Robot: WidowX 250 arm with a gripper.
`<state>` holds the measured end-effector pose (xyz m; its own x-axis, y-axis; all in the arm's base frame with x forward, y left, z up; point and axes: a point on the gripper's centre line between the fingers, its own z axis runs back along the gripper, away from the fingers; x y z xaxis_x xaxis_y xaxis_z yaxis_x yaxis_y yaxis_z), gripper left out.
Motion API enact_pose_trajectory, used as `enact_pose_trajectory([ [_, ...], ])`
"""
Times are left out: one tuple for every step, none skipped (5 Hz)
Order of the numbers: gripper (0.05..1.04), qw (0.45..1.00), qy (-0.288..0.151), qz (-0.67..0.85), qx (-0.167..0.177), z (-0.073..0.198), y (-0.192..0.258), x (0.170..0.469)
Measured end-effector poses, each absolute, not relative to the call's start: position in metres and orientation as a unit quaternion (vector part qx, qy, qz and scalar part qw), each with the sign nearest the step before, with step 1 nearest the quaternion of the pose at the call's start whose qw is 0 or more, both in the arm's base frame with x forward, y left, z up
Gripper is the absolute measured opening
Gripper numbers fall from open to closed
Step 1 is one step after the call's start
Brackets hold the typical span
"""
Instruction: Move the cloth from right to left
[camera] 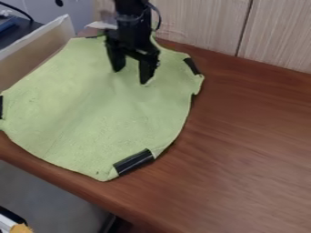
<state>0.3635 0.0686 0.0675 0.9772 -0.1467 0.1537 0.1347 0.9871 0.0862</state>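
The gripper (131,74) hangs down over the upper part of the cloth, its two black fingers spread apart and nothing held between them. Its fingertips are at or just above the fabric; whether they touch it I cannot tell. The light green cloth (100,111) lies spread out over the left side of the table, mostly flat with soft creases. Black strips mark its edges at the lower right, upper right and far left. The arm hides a part of its top edge.
The brown wooden table (249,136) extends to the right of the cloth, with a pale wood-grain wall (279,34) behind it. A low light-coloured panel (36,52) borders the upper left. The table's front edge runs diagonally below the cloth.
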Motion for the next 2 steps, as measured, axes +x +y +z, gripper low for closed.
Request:
enact_pose_trajectory([
  [0.999, 0.992, -0.093, -0.069, 0.045, 0.089, 0.068, 0.360],
  [0.999, 0.990, -0.114, -0.066, 0.047, 0.115, 0.058, 0.349],
])
